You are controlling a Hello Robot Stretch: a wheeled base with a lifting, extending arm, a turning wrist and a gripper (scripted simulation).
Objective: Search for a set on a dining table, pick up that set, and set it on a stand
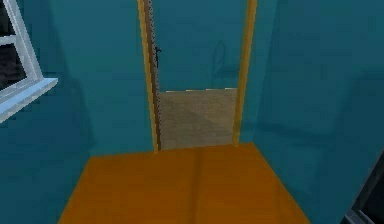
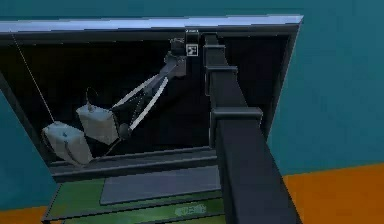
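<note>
In the arm side view the dark arm bar (image 2: 235, 130) rises from the bottom edge to two small white squares near the top. From there the gripper (image 2: 116, 122) reaches down and to the left on two thin fingers (image 2: 140, 95). At its far end hang two small white boxy pieces (image 2: 95, 124), one beside the other, in front of a dark screen and above its lower frame. The gripper holds this white set. An orange floor lies below, and again at the bottom of the forward view (image 1: 180, 190).
A large dark screen with a grey frame (image 2: 290, 80) stands behind the gripper on a grey base (image 2: 150, 185). Teal walls surround it. Ahead, an open doorway (image 1: 198, 100) with an orange frame shows tan floor. A white-framed window (image 1: 20, 60) sits at the forward view's left.
</note>
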